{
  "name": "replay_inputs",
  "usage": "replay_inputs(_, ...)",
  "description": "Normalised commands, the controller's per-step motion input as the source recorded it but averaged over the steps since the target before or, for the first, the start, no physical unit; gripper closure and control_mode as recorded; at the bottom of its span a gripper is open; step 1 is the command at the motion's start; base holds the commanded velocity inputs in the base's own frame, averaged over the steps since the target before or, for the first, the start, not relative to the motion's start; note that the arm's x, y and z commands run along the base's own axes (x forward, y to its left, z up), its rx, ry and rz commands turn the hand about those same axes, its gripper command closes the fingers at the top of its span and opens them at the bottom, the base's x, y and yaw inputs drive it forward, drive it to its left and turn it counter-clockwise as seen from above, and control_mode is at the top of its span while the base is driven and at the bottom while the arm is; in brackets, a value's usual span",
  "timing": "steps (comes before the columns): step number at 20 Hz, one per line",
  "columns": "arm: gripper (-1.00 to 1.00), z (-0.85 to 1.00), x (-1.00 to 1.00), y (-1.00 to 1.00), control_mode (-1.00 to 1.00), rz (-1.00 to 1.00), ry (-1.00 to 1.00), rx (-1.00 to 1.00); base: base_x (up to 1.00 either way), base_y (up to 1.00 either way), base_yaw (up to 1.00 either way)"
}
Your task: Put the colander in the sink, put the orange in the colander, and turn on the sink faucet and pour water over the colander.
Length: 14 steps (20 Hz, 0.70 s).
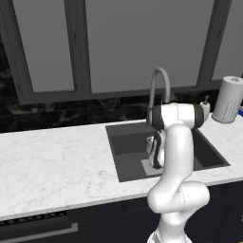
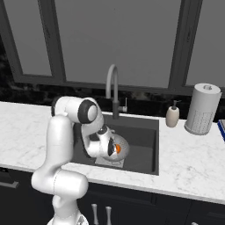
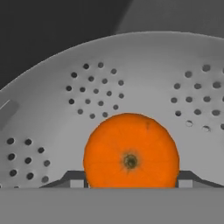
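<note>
Orange placement in progress.
Gripper fingers bracket the orange inside the colander; grip or release cannot be told. Next: clear hand, reach faucet.

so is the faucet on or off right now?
Off. No stream runs from the sink faucet spout in either base view, and in the hand view the colander around the orange looks dry.

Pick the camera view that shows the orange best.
The hand view: the orange sits large and unobstructed between the fingertips, over the colander. The right base view shows a small orange patch beside the hand; in the left base view the arm blocks it.
</note>
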Motion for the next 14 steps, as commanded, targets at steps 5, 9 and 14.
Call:
replay_inputs(5,1.0,-0.98,-0.54,0.42,-1.0,0.0,0.0,0.0,0.0,0.0,0.0)
replay_inputs(9,1.0,-0.31,-0.99,0.07,-1.0,0.0,-0.11,0.01,0.0,0.0,0.0)
replay_inputs(14,1.0,0.14,-0.67,0.0,-1.0,0.11,-0.09,0.0,0.0,0.0,0.0)
